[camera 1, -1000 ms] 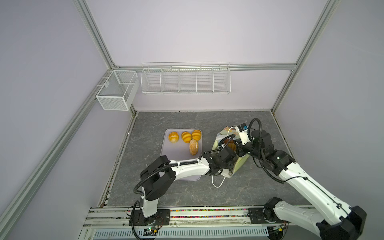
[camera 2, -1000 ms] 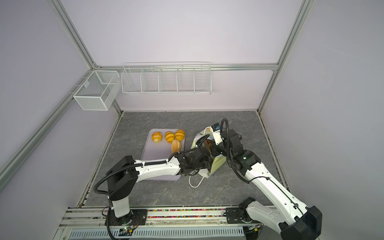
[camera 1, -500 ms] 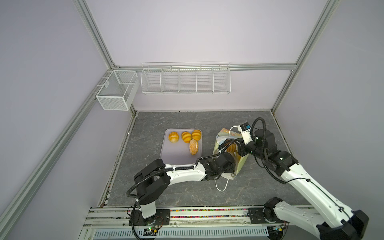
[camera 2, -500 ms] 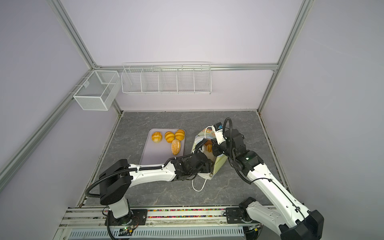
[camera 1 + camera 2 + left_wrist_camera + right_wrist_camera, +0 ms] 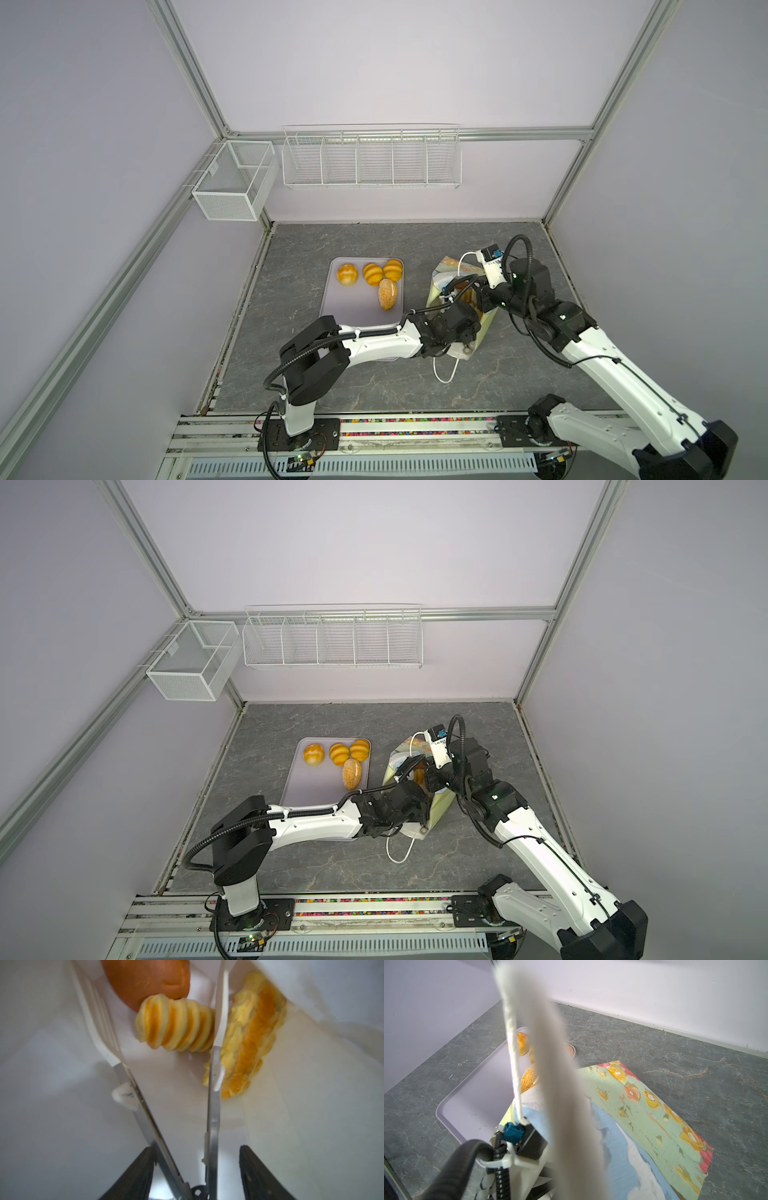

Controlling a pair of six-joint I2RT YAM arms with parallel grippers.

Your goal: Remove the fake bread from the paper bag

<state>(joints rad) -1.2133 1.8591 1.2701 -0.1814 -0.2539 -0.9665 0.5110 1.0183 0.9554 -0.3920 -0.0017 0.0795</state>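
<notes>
The paper bag (image 5: pixel 446 270) (image 5: pixel 401 750) (image 5: pixel 643 1105) leans over on the grey table, right of the tray. My left gripper (image 5: pixel 195 1148) reaches inside it, shut on metal tongs whose white tips (image 5: pixel 104 1043) stand apart. A long ridged loaf of fake bread (image 5: pixel 176 1028) lies between the tips. A brown round bun (image 5: pixel 149 978) sits behind it and a second long loaf (image 5: pixel 255 1039) beside it. My right gripper (image 5: pixel 478 289) (image 5: pixel 430 777) is shut on the bag's white cord handle (image 5: pixel 550 1064) and holds it up. That cord hides its jaws in the right wrist view.
A lilac tray (image 5: pixel 353 311) (image 5: pixel 316 791) left of the bag holds three ridged golden buns (image 5: pixel 372 274) and a speckled oval (image 5: pixel 387 294). The bag's other cord handle (image 5: pixel 446 370) lies on the table in front. White wire baskets (image 5: pixel 370 160) hang on the back wall.
My left arm has stretched lower and further into the bag's mouth, and its jaws have widened, spreading the tongs. The right gripper has shifted slightly to the right with the handle.
</notes>
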